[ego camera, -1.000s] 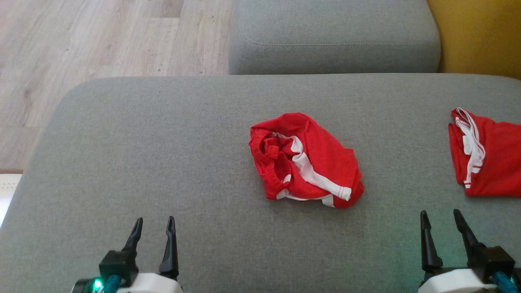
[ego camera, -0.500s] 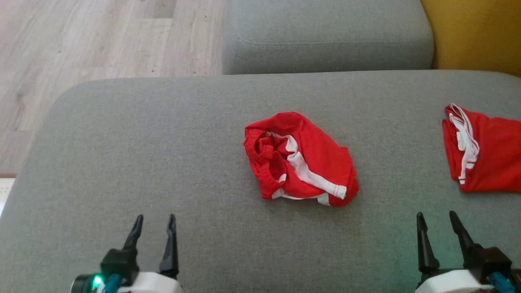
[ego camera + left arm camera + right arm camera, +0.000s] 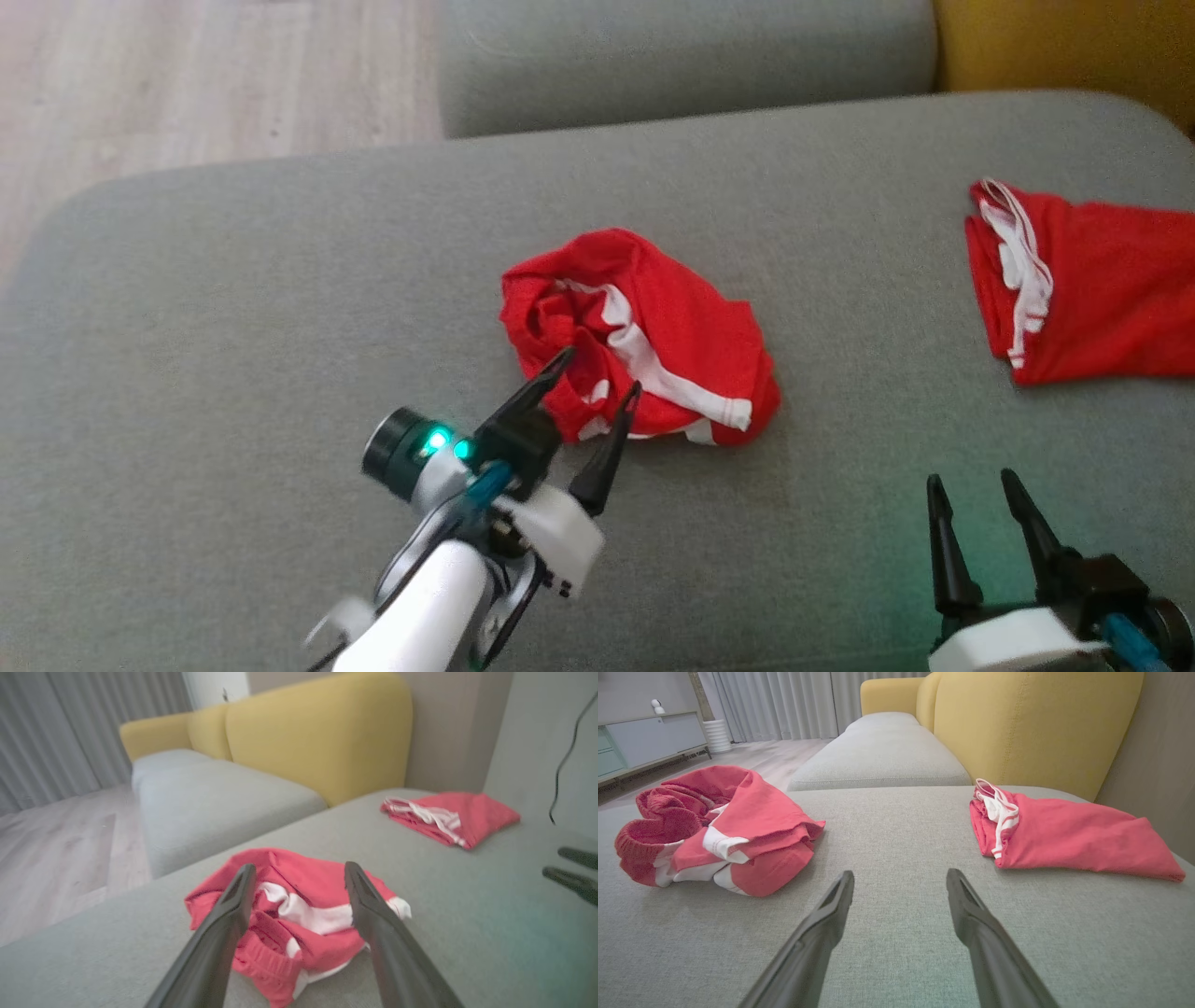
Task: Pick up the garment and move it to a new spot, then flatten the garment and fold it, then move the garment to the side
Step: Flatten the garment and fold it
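Observation:
A crumpled red garment (image 3: pixel 653 327) with white stripes lies bunched in the middle of the grey cushion (image 3: pixel 233 308); it also shows as the garment (image 3: pixel 303 905) in the left wrist view and the garment (image 3: pixel 724 826) at the left of the right wrist view. My left gripper (image 3: pixel 600 371) is open, fingers spread just over the garment's near left edge, holding nothing. My right gripper (image 3: pixel 971 481) stands open near the front right, above bare cushion, well apart from the garment.
A second red garment (image 3: pixel 1083 280), folded, lies at the cushion's right side, also seen as the folded garment (image 3: pixel 1064 830). A grey seat cushion (image 3: pixel 681 56) and a yellow backrest (image 3: pixel 1036 723) lie beyond. Wooden floor (image 3: pixel 187 84) is off the far left edge.
My left arm has swung forward and to the right, bringing its open fingers up to the garment. The head camera has shifted, so the whole scene sits further left and higher. The right gripper stays put.

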